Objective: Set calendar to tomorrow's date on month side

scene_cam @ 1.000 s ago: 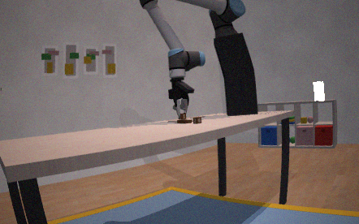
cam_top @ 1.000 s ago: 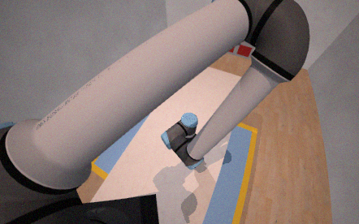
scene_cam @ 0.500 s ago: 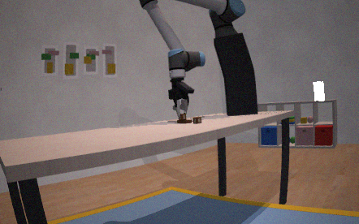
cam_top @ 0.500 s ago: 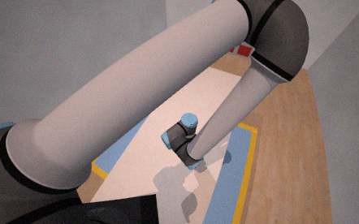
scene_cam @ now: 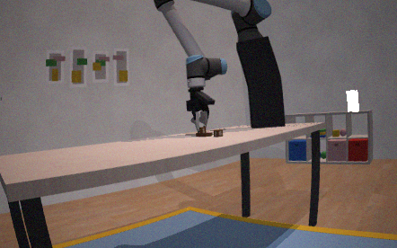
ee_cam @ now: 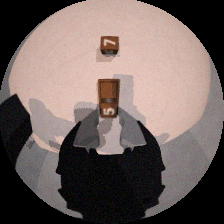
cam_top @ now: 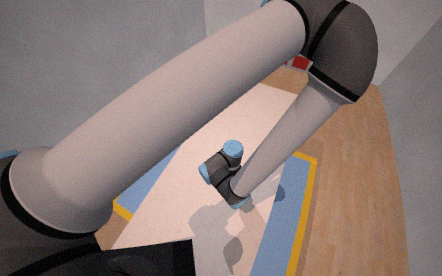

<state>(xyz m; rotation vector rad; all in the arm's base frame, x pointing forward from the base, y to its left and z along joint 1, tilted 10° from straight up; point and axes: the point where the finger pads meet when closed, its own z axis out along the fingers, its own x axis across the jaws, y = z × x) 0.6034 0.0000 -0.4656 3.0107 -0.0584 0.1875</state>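
In the wrist view my gripper (ee_cam: 108, 107) is shut on a brown cube (ee_cam: 108, 109) whose top face reads 5. It holds the cube at the near end of the small brown tray (ee_cam: 107, 89); I cannot tell whether the cube touches the tray. The far part of the tray is bare. A second brown cube (ee_cam: 109, 44) (scene_cam: 218, 132), top face reading 7, lies on the table beyond the tray. In the exterior view the gripper (scene_cam: 200, 121) points straight down just over the tray (scene_cam: 203, 134). In the top view the arm hides the tray and both cubes.
The pale table (scene_cam: 113, 157) (cam_top: 216, 120) holds only the tray and cubes, near its far end. A shelf with coloured bins (scene_cam: 329, 146) stands on the floor at the right. A blue floor mat with a yellow border (scene_cam: 230, 231) (cam_top: 281, 220) lies beside the table.
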